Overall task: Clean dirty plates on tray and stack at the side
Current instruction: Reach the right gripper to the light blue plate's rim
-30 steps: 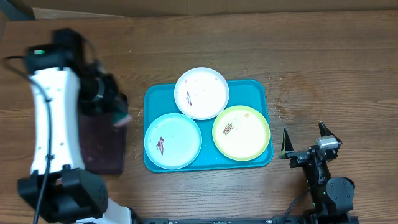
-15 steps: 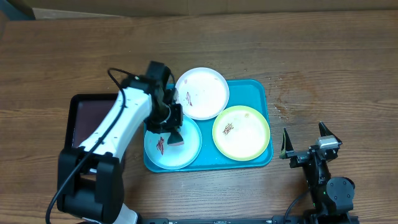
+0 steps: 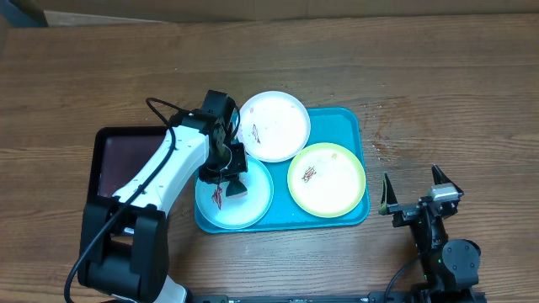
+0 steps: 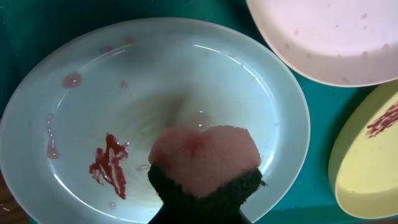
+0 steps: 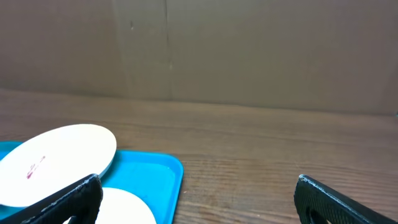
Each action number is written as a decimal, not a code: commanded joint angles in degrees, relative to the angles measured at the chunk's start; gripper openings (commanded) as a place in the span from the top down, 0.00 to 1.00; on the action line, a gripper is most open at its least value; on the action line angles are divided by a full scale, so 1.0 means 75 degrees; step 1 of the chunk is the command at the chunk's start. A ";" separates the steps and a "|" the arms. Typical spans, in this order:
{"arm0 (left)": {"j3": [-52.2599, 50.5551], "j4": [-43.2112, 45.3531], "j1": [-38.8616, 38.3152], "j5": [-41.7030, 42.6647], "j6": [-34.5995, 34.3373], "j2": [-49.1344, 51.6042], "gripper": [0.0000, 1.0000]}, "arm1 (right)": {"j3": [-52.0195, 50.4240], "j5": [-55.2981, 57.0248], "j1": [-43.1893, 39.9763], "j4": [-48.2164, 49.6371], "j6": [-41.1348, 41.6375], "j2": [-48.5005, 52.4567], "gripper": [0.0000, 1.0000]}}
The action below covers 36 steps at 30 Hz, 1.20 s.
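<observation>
Seen from above, a wooden table (image 3: 438, 67) holds a turquoise tray (image 3: 349, 126) with three plates on it. The white plate (image 3: 274, 126) sits at the far edge and sticks out over the tray's rim. The pale blue plate (image 3: 253, 202) is at the near left. The yellow-green plate (image 3: 327, 179) is at the near right. All three carry small red-brown smears.

The left gripper (image 3: 227, 171) reaches over the pale blue plate, its fingers pressed together, pinching a sponge (image 4: 205, 158). The sponge has a dark body and a pink face. Its pink face points down at the plate's middle, and it cannot be told whether the two touch. A red smear (image 4: 109, 165) lies just beside the sponge, on the plate's wet surface. A dark tray (image 3: 126, 160) sits to the left of the turquoise one.

The right gripper (image 3: 418, 195) rests near the table's front edge, well apart from the tray, with its fingers spread wide and nothing between them.
</observation>
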 commanded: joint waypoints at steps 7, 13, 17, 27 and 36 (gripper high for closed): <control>-0.0012 -0.0023 0.0041 -0.0096 -0.0119 -0.0009 0.96 | -0.0076 -0.3305 -0.0012 0.1113 0.2043 -0.0070 0.00; -0.0012 -0.0131 0.0035 -0.0070 -0.0119 -0.0009 0.96 | -0.0073 -0.3838 -0.0012 0.3649 0.3789 -0.0070 0.00; -0.0012 -0.0294 0.0035 -0.0076 -0.0119 -0.0009 0.96 | 0.0446 -0.3485 -0.0026 0.5298 0.4223 -0.0067 0.00; -0.0012 -0.0364 0.0035 -0.0073 -0.0119 -0.0009 0.96 | 0.6580 -0.3095 -0.0023 -0.3016 0.1352 0.3209 0.00; -0.0012 -0.0358 0.0035 -0.0073 -0.0119 -0.0009 0.95 | 0.9014 -0.5989 -0.0023 -0.5453 0.1606 0.6668 0.00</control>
